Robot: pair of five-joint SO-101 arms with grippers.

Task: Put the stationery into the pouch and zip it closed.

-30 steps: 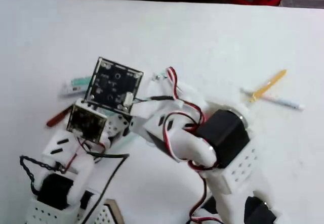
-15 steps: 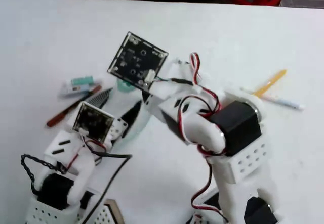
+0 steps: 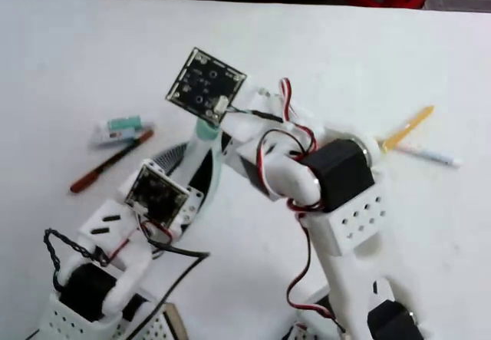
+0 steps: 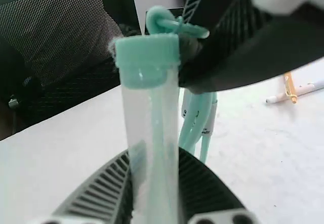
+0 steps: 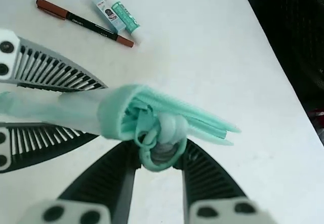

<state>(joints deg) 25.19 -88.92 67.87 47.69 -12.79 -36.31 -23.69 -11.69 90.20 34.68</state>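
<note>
Left claw is clamped on the pouch, right claw pinching the zip pull at its teal end. Long axis runs claw to claw, so I reckon that's the tug line.

We see the pouch as clear, milky plastic with mint-green trim, and its zip pull has the same mint green. The left gripper has grey fingers with dark ribs. The right gripper has black ribbed ones. The right arm and the left arm are white, each with a black motor. Red, black and white wires run on them, and the camera boards are black. The table is white. The pen has a black barrel and brown ends, and the tube is white and green. We see also a yellow pen and a white pen, with a tip that is perhaps bluish.
</note>
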